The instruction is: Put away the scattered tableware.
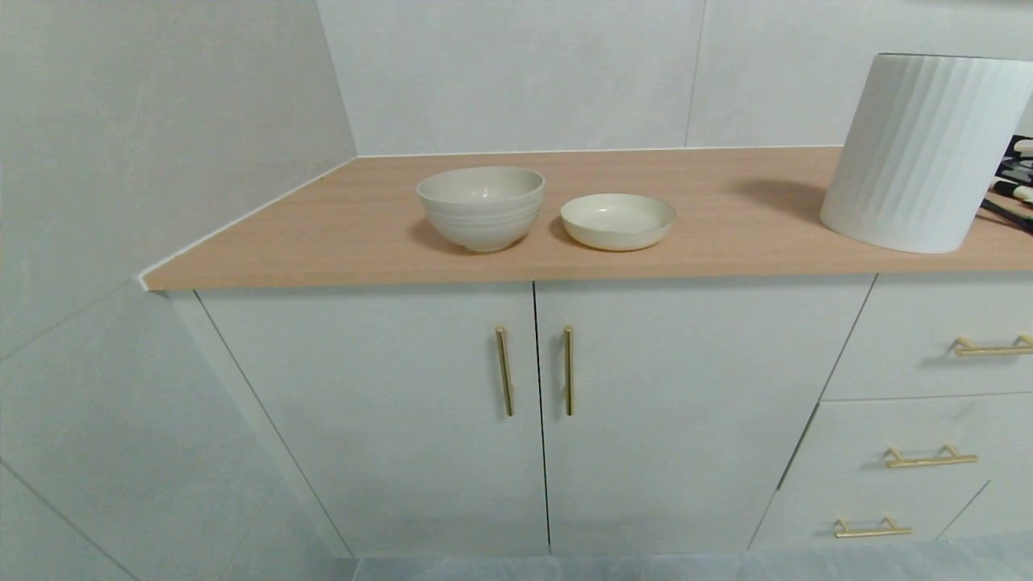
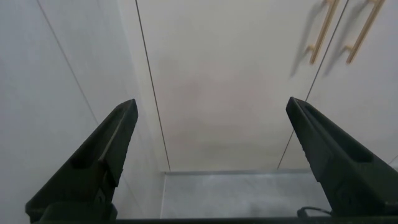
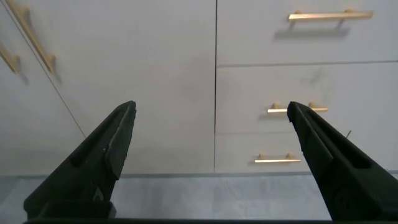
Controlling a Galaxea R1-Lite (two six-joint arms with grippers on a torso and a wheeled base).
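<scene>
Since neither hand holds anything, both pieces of tableware stand untouched on the tabletop [image 1: 726, 242], a long wooden slab running into the left back corner. Below its front edge are two pale doors [image 1: 387, 420] with brass handles [image 1: 504, 371]. A ribbed white tub [image 1: 928, 149] stands at the right end.

The bowl [image 1: 481, 206] sits left of the middle, nearer the front edge than the back. The dish [image 1: 617, 220] lies just beside it toward the right end, with a narrow gap between them. Both look like glazed ceramic, so probably stiff, fairly heavy, slick and breakable. The bowl's rim, one finger inside and one outside, seems the surest hold. The dish is shallow, so its low rim would need a careful pinch.

The left hand [image 2: 211, 104] hangs low before the left door, jaws spread wide. The right hand [image 3: 211, 107] is spread likewise, facing the drawers [image 3: 298, 93].

I can read no writing or label anywhere.
</scene>
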